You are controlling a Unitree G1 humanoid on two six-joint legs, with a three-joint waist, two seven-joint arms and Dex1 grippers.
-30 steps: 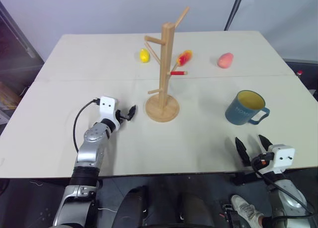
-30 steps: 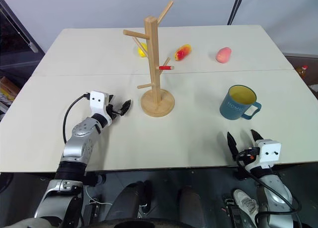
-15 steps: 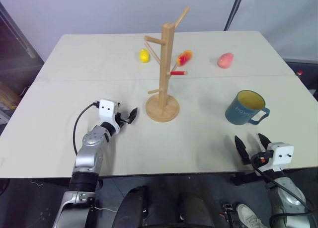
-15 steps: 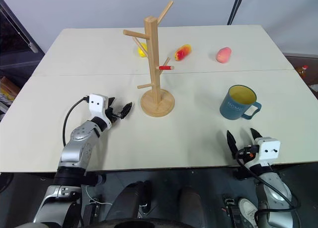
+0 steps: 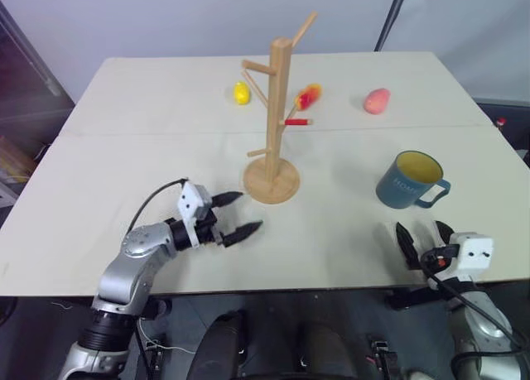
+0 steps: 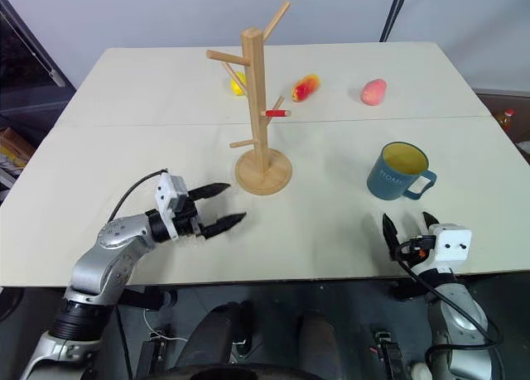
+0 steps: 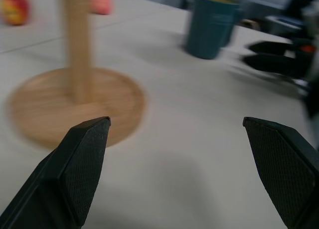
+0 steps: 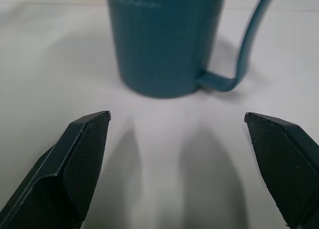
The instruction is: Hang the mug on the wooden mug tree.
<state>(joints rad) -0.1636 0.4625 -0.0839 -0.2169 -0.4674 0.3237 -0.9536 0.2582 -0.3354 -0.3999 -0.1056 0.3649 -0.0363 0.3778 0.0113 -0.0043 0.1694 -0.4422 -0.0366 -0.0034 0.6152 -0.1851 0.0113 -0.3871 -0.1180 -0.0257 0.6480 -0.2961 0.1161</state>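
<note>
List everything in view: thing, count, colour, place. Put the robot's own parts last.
table: one, cream, spanning the scene.
mug tree: one, light wood, upright near the table's middle; one peg is red-tipped.
mug: one, teal-blue with yellow inside, upright on the table right of the mug tree, handle turned to the right.
yellow fruit: one, far side, left of the mug tree.
red-yellow fruit: one, far side, just right of the mug tree's post.
pink fruit: one, far side, further right.
left pincer: black fingers, open, near the mug tree's base.
right pincer: black fingers, open, just short of the mug.
</note>
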